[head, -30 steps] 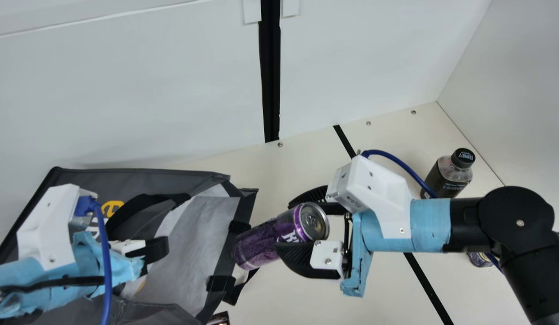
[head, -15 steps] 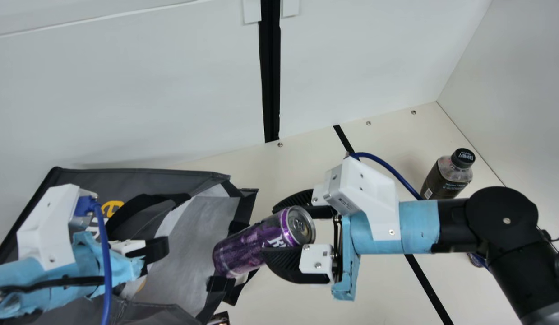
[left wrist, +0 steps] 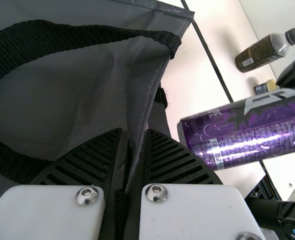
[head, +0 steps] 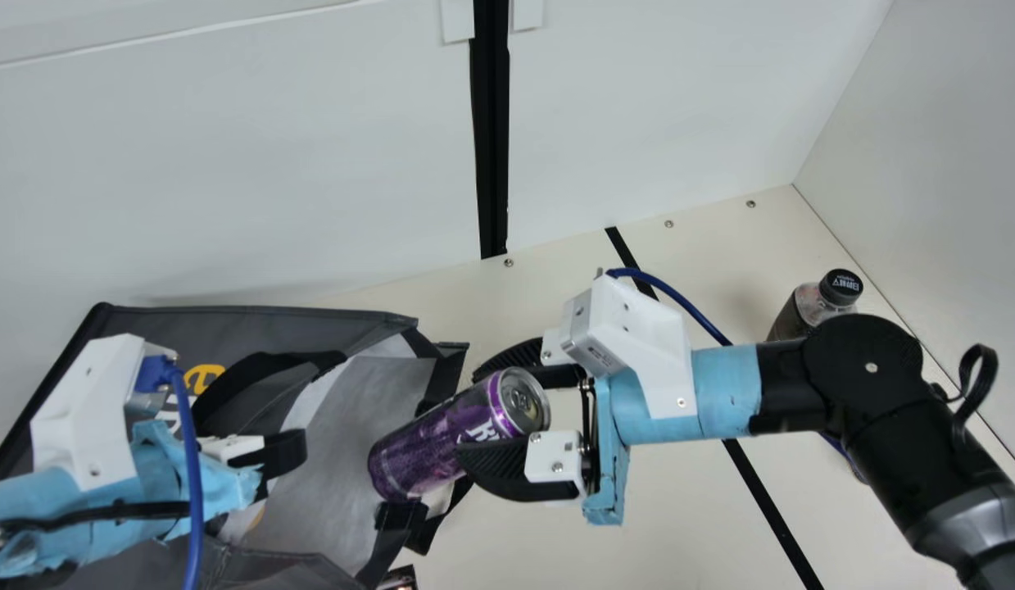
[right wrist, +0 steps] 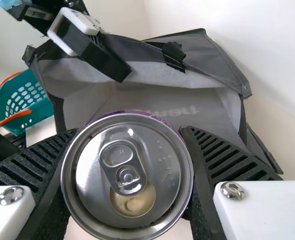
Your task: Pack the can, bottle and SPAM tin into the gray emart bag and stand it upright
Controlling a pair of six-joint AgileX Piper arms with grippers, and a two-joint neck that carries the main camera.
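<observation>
The gray bag (head: 302,320) lies with its open mouth toward my right arm. My left gripper (head: 287,452) is at its upper side; in the left wrist view that gripper (left wrist: 134,145) is shut on a fold of the gray bag (left wrist: 87,90). The purple can (head: 441,438) tilts at the bag's mouth, its lower end overlapping the opening, with my right gripper (head: 474,418) shut on it. In the right wrist view the can's lid (right wrist: 127,172) sits between the fingers of this gripper (right wrist: 130,150). The dark bottle (head: 790,318) stands partly behind the right arm. A small tin (left wrist: 265,87) is near the bottle (left wrist: 260,52).
White walls stand behind and at the right of the cream table (head: 540,287). A black strip (head: 765,492) crosses the tabletop. In the right wrist view a teal basket (right wrist: 25,100) with orange handles is beyond the bag. Something small and dark (head: 398,578) is at the main view's bottom edge.
My right arm has moved left with the can, bringing its lower end over the bag's opening. The right arm now covers more of the bottle. The left arm and bag have stayed put.
</observation>
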